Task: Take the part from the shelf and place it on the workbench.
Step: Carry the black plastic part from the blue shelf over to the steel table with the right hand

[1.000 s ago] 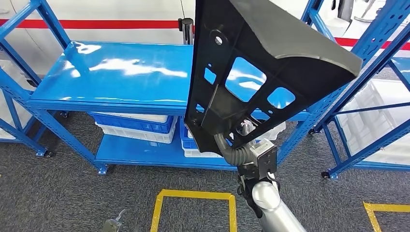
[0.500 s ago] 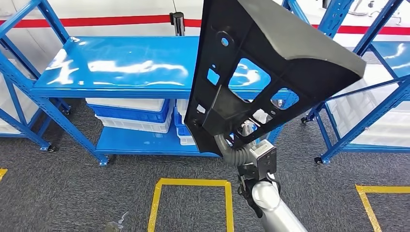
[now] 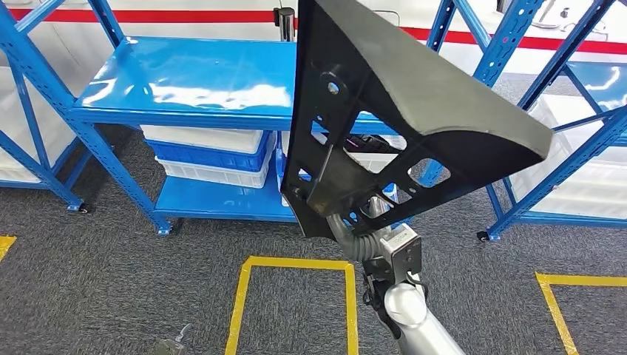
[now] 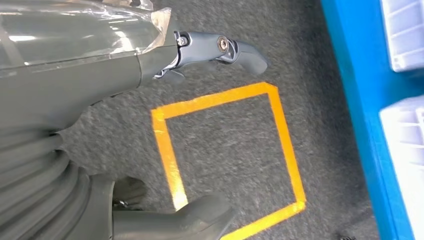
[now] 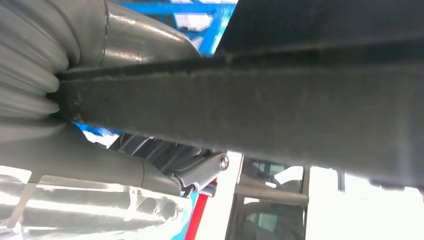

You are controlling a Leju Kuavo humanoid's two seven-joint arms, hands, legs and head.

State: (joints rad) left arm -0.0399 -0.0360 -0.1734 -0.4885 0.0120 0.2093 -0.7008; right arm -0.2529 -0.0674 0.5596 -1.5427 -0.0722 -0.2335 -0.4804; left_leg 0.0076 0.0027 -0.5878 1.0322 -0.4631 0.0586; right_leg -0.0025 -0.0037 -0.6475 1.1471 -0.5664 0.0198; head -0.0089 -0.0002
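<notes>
A large black part [image 3: 414,96], a flat plate with cut-outs and a curved grey face, stands tilted high in front of me in the head view. My right hand [image 3: 360,224] grips it from below at its lower corner, and the part hides most of the hand. In the right wrist view the part's dark edge [image 5: 260,110] runs across the picture, pressed against the right hand [image 5: 100,165]. My left hand [image 4: 100,85] hangs over the carpet with its fingers apart and holds nothing.
A blue shelf [image 3: 185,81] stands ahead on the left, its top board bare, with white and blue crates [image 3: 207,155] on the lower board. Another blue rack [image 3: 562,111] with white bins stands at right. A yellow tape square [image 3: 296,296] marks the grey carpet.
The whole picture has shifted, so the camera has moved: the shelf now sits higher. The right hand still holds the black part in the same pose.
</notes>
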